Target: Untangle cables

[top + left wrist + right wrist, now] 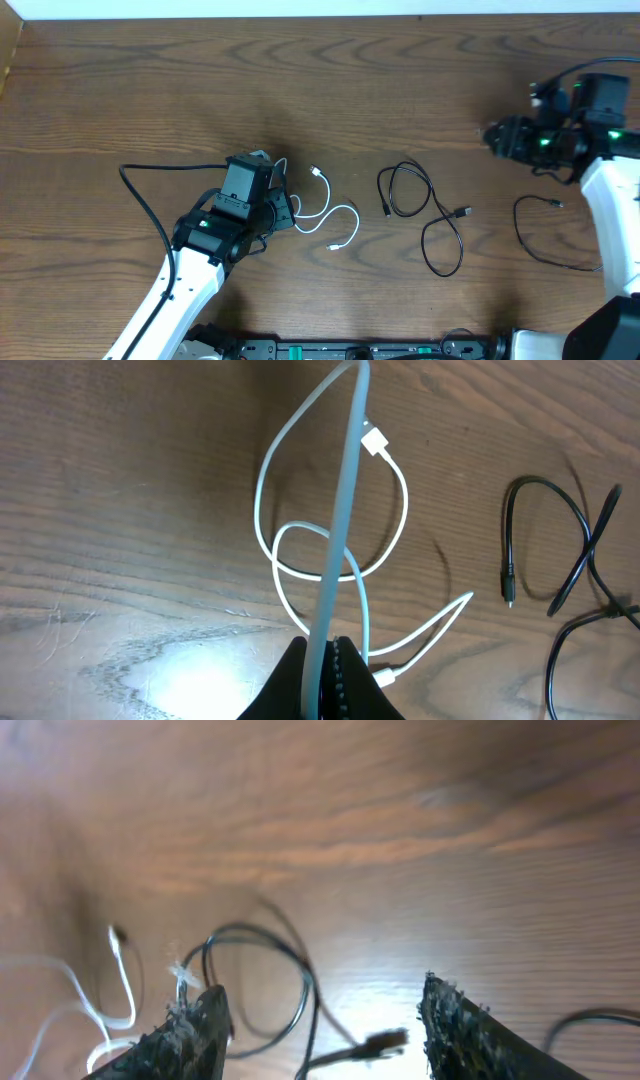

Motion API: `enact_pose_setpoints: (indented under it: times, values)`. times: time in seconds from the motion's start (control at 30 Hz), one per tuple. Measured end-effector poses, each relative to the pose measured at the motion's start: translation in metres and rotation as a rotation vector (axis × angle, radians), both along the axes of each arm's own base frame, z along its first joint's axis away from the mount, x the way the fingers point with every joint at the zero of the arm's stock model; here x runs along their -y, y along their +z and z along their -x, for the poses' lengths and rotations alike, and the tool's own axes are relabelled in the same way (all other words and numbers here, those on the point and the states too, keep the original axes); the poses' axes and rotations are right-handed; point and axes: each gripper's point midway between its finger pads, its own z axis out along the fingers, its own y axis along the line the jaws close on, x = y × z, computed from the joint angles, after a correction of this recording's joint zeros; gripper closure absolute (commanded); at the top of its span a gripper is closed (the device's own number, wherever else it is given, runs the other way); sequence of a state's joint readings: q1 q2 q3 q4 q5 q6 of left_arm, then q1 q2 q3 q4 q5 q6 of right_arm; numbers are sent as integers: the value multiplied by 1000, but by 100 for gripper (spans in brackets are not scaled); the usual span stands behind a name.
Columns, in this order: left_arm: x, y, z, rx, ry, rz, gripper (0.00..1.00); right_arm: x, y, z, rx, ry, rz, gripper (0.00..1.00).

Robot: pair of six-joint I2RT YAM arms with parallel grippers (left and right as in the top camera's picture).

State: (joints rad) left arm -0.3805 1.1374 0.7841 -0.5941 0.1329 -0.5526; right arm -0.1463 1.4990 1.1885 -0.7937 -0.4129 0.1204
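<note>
Tabletop (100, 510), white cable (338, 510) pinched, black cable (504, 535) apart

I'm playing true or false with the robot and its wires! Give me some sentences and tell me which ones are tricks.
1. The left pincer is pinching the white cable. True.
2. The white cable and the black cable are knotted together. False: they lie apart, with bare table between them.
3. The right pincer is open and holds nothing. True.
4. The black cable is lifted up in the air. False: it lies loose on the table, and neither pincer touches it.
</note>
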Motion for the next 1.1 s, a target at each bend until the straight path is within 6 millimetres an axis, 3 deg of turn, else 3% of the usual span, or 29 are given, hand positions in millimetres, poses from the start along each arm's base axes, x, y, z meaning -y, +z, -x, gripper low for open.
enact_pose_setpoints:
  times: [0.23, 0.4, 0.53, 0.7, 0.77, 0.83, 1.0, 1.1]
  values:
    - [0, 0, 0, 0, -1, 0, 92, -56, -34, 37, -122, 178, 17, 43]
    - [1, 0, 0, 0, -6, 2, 93, -65, -80, 80, -287, 185, 120, 44]
    - [2, -1, 1, -7, -9, 6, 92, -63, -107, 108, -386, 185, 178, 60]
    - [4, -1, 0, -6, -13, 14, 93, -62, -122, 126, -435, 184, 199, 99]
    - [4, -1, 0, -6, -15, 16, 93, -64, -126, 130, -442, 191, 200, 99]
    - [5, -1, 0, -8, -17, 18, 93, -68, -127, 130, -435, 196, 181, 99]
    - [5, -4, 0, -20, -17, 15, 93, -89, -114, 104, -326, 231, 68, 99]
    - [5, -6, 1, -27, -19, 15, 93, -93, -78, 65, -212, 214, 8, 99]
